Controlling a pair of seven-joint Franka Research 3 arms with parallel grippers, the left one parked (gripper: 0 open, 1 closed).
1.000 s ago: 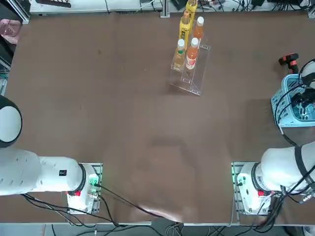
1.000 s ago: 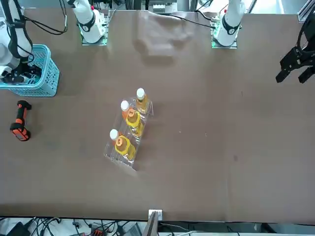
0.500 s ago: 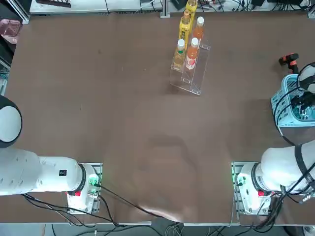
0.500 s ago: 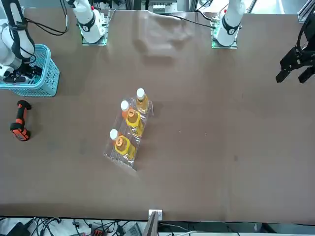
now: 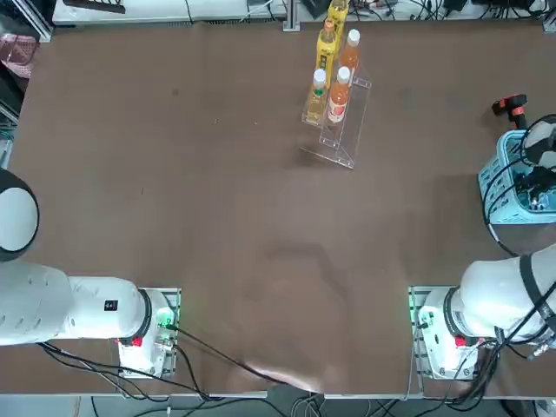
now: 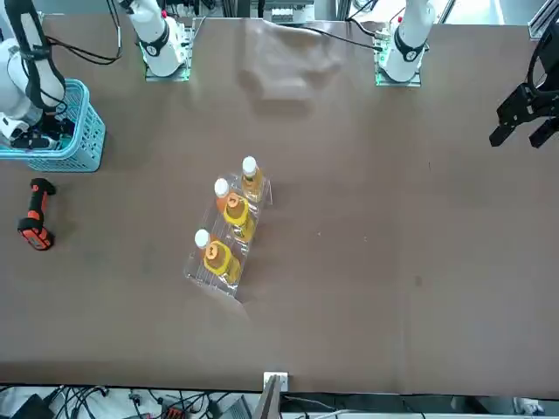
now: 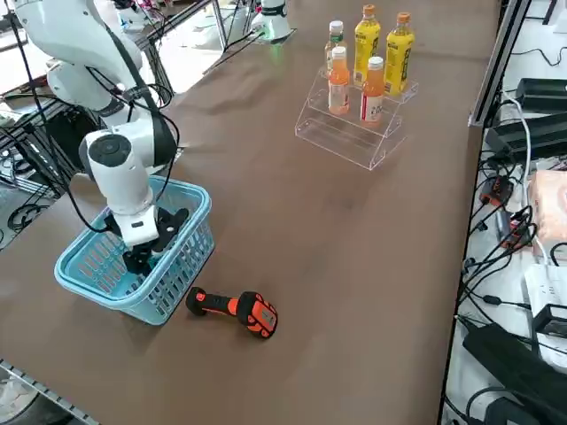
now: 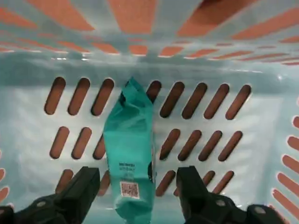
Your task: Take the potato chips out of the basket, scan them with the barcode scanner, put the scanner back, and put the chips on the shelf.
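- The potato chips (image 8: 131, 154) are seen in the wrist view lying flat on the slotted floor of the basket (image 8: 224, 93), with a printed code patch at the end nearest the camera.
- The right gripper (image 8: 135, 198) is lowered inside the basket, its jaws spread wide with one finger (image 8: 81, 186) on each side of the packet's near end; nothing is gripped, and contact with the packet cannot be told.
- In the side view the right gripper (image 7: 142, 257) is seen below the basket rim (image 7: 190, 190), with the white wrist upright above it.
- In the top view the basket (image 5: 499, 187) is set at the 3 o'clock edge of the counter (image 5: 217, 200), partly covered by the arm.
- The barcode scanner (image 7: 235, 309) is laid on its side on the counter just beside the basket, apart from it; in the top view the barcode scanner (image 5: 511, 105) is at 12 o'clock of the basket.
- The shelf (image 5: 339, 139) is placed well apart from the basket, toward 12 o'clock on the counter in the top view.
- Five bottles (image 7: 373, 88) with orange and yellow contents are stood upright on the shelf's steps.
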